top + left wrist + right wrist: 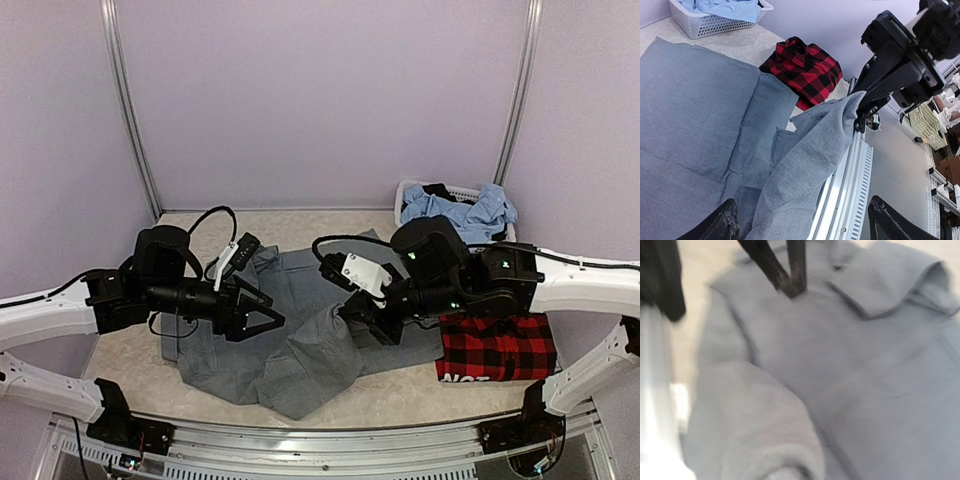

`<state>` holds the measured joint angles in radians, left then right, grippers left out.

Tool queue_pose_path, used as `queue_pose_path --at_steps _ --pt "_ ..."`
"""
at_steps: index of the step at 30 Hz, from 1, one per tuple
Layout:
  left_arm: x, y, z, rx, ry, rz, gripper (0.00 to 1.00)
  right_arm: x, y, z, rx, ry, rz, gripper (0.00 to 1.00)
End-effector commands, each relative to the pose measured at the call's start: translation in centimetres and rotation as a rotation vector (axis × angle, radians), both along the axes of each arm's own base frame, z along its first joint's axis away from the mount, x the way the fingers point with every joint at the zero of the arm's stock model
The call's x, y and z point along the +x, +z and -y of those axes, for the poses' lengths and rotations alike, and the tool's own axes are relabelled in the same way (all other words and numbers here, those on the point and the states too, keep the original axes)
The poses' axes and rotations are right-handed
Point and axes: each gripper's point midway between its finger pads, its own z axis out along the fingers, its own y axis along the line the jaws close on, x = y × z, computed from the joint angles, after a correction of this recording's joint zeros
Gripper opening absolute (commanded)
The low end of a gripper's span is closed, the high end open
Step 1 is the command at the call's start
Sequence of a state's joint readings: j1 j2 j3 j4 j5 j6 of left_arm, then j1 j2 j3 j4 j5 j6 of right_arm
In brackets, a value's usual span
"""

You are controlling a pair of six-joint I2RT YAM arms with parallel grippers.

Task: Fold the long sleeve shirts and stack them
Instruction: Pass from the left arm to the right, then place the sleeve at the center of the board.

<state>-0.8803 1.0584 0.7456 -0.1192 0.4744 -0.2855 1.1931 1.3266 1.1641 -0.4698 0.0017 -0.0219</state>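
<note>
The grey long sleeve shirt point(300, 290) lies spread across the middle of the table, collar point(880, 287) toward the left. One edge of it rises in a taut fold point(810, 155) to my right gripper point(354, 313), which is shut on that cloth above the front of the table. My left gripper point(266, 318) hovers open just left of the raised fold, its dark fingertips point(724, 224) standing wide apart with nothing between them. The red-and-black plaid shirt point(497, 347) lies folded at the right. In the right wrist view my own fingers are hidden by bunched grey cloth point(765, 440).
A white basket point(408, 190) holding light blue clothes point(470, 212) stands at the back right corner. The table's aluminium front rail point(845, 190) runs just beyond the shirt's near edge. Bare tabletop point(130, 355) shows at the left.
</note>
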Motion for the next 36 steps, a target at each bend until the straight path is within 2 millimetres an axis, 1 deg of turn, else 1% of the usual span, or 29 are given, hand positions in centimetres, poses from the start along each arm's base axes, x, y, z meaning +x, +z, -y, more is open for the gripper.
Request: queue_pose_path --at_steps 1,3,6,10,13,15,17,20,21,23,26,28,30,32,36 --pt "1.3 1.3 0.0 -0.081 0.001 0.0 0.85 3.1 0.1 1.2 -0.088 0.021 0.347 0.0" --pt "1.4 1.3 -0.1 -0.093 -0.003 -0.004 0.86 2.9 0.8 0.5 -0.036 0.078 0.449 0.0" --pt "1.9 0.9 0.0 -0.103 0.002 -0.012 0.86 3.0 1.2 0.2 -0.015 0.119 0.574 0.0" --pt "2.9 0.4 -0.3 -0.13 0.018 -0.059 0.86 3.4 2.1 -0.5 0.022 0.175 0.718 0.0" --pt "3.5 0.6 -0.1 -0.171 0.014 -0.092 0.86 3.6 2.0 -0.7 0.029 0.22 0.828 0.0" --pt "3.8 0.3 0.2 -0.169 0.008 -0.115 0.86 3.6 2.1 -0.9 0.049 0.244 0.856 0.0" --pt "3.9 0.1 0.6 -0.168 -0.002 -0.136 0.86 3.5 2.1 -1.0 0.082 0.278 0.835 0.0" --pt "4.4 -1.2 1.1 -0.153 -0.01 -0.18 0.86 3.1 2.1 -0.8 0.121 0.306 0.795 0.0" --pt "4.4 -1.6 1.3 -0.151 -0.017 -0.19 0.85 2.9 1.8 -0.7 0.122 0.309 0.777 0.0" --pt "4.5 -3.0 1.7 -0.13 -0.025 -0.218 0.83 2.6 0.9 -0.4 0.116 0.304 0.723 0.0" --pt "4.7 -4.9 2.0 -0.105 -0.02 -0.254 0.79 1.9 -1.4 0.5 0.116 0.298 0.626 0.0" --pt "4.6 -6.7 2.2 -0.076 -0.019 -0.295 0.74 1.4 -2.9 1.2 0.12 0.281 0.55 0.0" --pt "4.3 -7.8 2.5 -0.058 -0.023 -0.322 0.71 0.9 -4.6 1.9 0.122 0.256 0.471 0.0" --pt "4.2 -8.6 2.6 -0.04 -0.021 -0.337 0.71 0.4 -6.1 2.6 0.133 0.211 0.368 0.0" --pt "3.9 -9.0 3.1 -0.019 -0.027 -0.336 0.71 -0.4 -8.8 4.0 0.124 0.105 0.208 0.0"
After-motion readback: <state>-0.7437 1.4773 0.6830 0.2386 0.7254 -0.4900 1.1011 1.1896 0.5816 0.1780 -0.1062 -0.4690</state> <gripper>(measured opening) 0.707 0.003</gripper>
